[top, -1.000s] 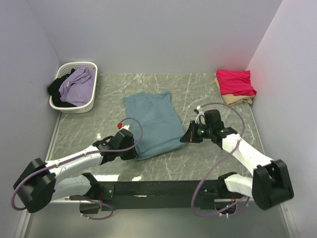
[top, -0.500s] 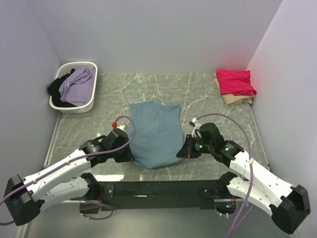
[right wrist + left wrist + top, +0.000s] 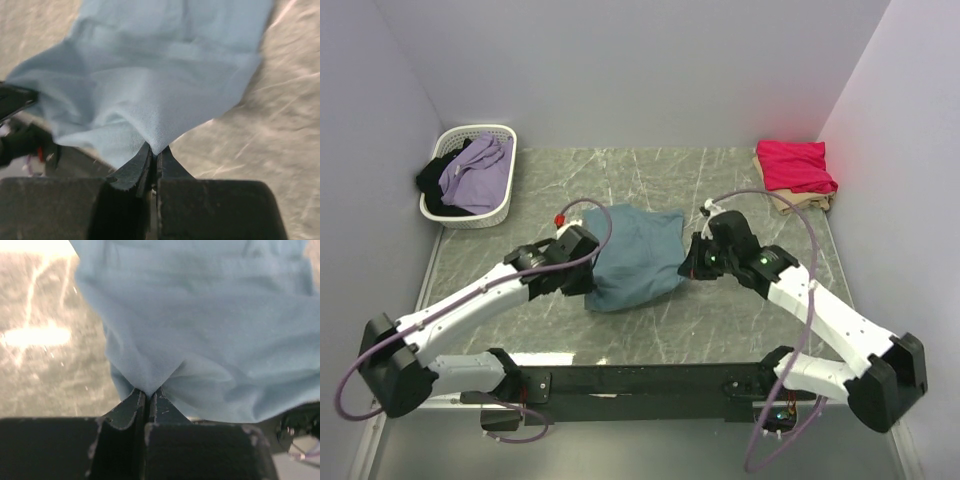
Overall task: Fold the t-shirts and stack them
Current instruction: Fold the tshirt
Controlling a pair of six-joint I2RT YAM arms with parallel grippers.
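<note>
The teal-blue t-shirt [image 3: 635, 255] lies partly lifted in the middle of the table, its near edge raised and carried toward the far edge. My left gripper [image 3: 588, 278] is shut on the shirt's near left corner [image 3: 148, 385]. My right gripper [image 3: 688, 267] is shut on its near right corner [image 3: 157, 145]. The shirt hangs between them, and the cloth fills both wrist views. The crimson-pink t-shirt [image 3: 796, 164] lies folded on the beige t-shirt [image 3: 802, 201] at the far right corner.
A white slatted basket [image 3: 485, 218] at the far left holds purple and black cloth. The grey marble table [image 3: 720, 320] meets walls on three sides. The black rail of the arm bases [image 3: 640, 380] runs along the near edge.
Both grippers have carried the shirt's near edge away from the arm bases toward the far side, doubling the shirt over itself. Both arms have reached further forward.
</note>
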